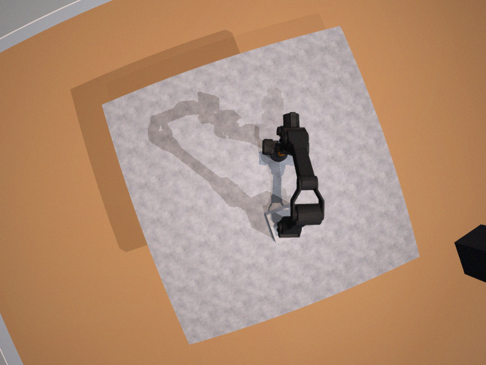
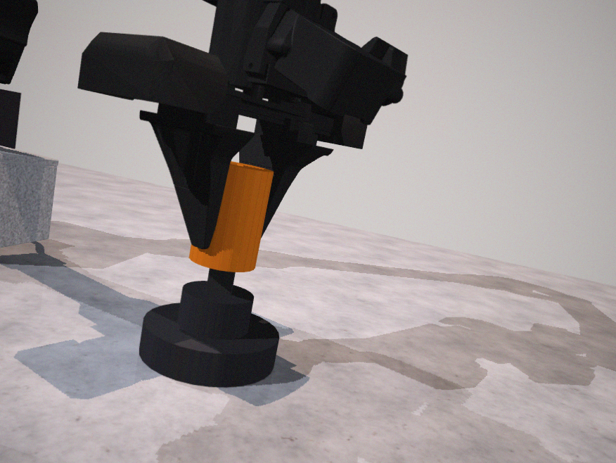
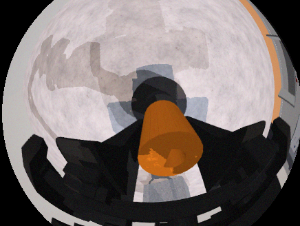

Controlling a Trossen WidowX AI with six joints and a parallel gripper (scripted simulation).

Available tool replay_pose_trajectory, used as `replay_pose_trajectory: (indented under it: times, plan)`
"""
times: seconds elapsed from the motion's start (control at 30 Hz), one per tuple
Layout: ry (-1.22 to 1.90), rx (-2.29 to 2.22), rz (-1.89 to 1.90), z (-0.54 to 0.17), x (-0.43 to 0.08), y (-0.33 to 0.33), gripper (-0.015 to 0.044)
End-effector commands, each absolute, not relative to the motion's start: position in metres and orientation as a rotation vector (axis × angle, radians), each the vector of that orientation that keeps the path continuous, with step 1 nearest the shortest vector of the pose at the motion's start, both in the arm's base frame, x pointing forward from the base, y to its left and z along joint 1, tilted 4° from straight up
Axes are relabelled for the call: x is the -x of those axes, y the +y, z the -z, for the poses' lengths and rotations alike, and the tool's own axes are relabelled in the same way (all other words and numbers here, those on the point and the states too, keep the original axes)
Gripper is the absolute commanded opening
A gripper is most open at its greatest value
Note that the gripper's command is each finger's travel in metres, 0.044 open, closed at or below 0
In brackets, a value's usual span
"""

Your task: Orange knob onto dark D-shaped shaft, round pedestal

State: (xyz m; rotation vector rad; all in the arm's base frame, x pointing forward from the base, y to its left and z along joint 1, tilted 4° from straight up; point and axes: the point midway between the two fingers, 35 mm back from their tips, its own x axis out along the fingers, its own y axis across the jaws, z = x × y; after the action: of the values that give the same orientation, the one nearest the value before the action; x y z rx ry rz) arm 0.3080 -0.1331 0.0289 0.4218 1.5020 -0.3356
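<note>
The orange knob (image 2: 241,219) (image 3: 165,120) is an upright cylinder, slightly tilted in the exterior view; a bit of it shows in the top view (image 1: 281,153). My gripper (image 2: 231,238) is shut on the knob, one finger on each side. The dark shaft (image 2: 221,282) shows between the knob's lower end and the collar of the round pedestal (image 2: 209,361) (image 3: 139,103). A gap remains between knob and collar. The shaft's top is hidden by the knob, so I cannot tell whether it is in the hole or only touching the underside.
The arm's grey base block (image 2: 24,196) stands at the left in the exterior view. The pale tabletop is raised above the orange-brown floor (image 1: 78,294). A black box (image 1: 473,253) is at the right in the top view.
</note>
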Motion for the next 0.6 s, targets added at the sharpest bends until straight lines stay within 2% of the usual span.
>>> replay_pose_trajectory:
  times: [0.0,0.17,0.57]
  plan:
    - [1.495,-0.444,0.356,-0.0318,-0.3086,-0.1333,0.0]
    - [1.47,-0.581,0.488,-0.0322,-0.3093,-0.1336,0.0]
    - [1.468,-0.589,0.496,-0.0283,-0.3086,-0.1333,0.0]
